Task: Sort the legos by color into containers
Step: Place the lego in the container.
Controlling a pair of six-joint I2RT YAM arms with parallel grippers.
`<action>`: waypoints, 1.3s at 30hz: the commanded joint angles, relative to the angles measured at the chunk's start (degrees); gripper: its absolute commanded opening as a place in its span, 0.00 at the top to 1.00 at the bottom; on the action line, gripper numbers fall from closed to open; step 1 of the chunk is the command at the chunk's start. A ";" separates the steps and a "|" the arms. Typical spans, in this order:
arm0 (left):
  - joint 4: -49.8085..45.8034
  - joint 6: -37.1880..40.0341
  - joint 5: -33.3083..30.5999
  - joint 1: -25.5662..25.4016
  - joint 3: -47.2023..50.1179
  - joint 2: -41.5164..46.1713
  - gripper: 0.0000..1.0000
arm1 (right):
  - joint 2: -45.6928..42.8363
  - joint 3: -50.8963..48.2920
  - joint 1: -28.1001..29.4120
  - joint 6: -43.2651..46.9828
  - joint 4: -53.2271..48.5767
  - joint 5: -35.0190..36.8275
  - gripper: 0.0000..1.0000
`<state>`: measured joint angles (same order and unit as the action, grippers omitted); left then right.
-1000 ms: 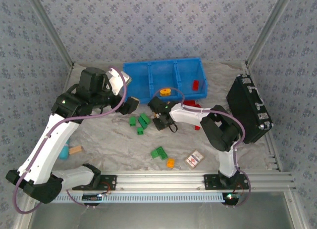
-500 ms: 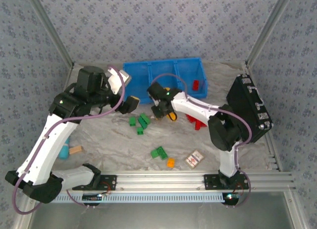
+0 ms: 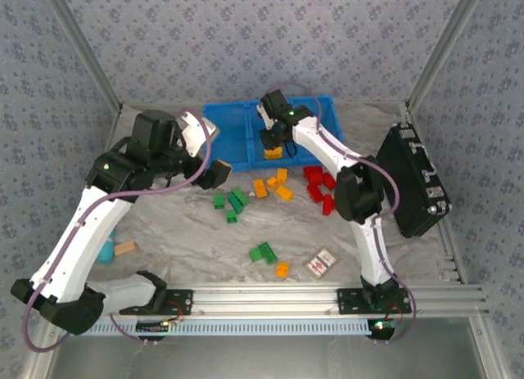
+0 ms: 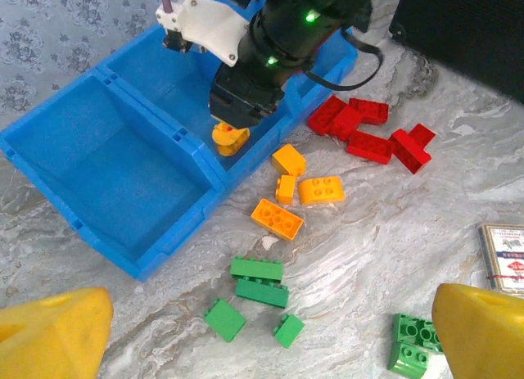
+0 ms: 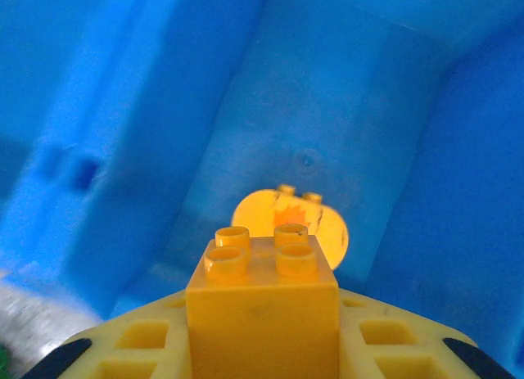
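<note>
The right gripper hangs over the middle compartment of the long bright blue plastic bin. Its fingers pinch a small orange-yellow plastic brick, studs up. I judge it is held above the bin's walls so it can drop in with its own colour. On that compartment's floor, straight below the brick, lies a round orange-yellow piece. It is a solid rounded brick with a printed mark. The brick sits squarely between the fingers and is not touching the bin.

The left gripper hovers just in front of the bin's left compartment, spread wide and holding nothing, seemingly parked out of the other arm's way.

More sorting remains. On the worktop in front of the bin lie loose orange-yellow bricks, with red bricks nearer its right end and green bricks farther out.
</note>
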<state>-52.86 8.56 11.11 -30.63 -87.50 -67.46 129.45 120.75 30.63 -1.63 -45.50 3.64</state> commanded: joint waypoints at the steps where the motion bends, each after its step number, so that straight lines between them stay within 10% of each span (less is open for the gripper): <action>1: -1.63 1.32 0.09 0.49 -1.33 -1.51 0.00 | 4.16 4.70 -0.87 1.63 -2.10 -2.59 0.68; 9: -0.75 1.55 0.58 0.75 0.51 -1.66 0.00 | 9.35 7.86 -2.91 1.36 -3.11 -4.17 0.61; 19: 0.30 1.03 2.48 1.23 1.46 -1.97 0.00 | -4.61 -6.52 0.57 1.33 -0.55 -1.27 0.36; 39: 3.15 0.34 5.63 1.10 4.96 2.50 0.00 | -31.81 -44.77 10.46 -8.91 4.18 7.35 0.41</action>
<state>-50.76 8.97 15.11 -29.63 -83.00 -66.46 99.74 77.80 41.80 -9.65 -42.50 9.76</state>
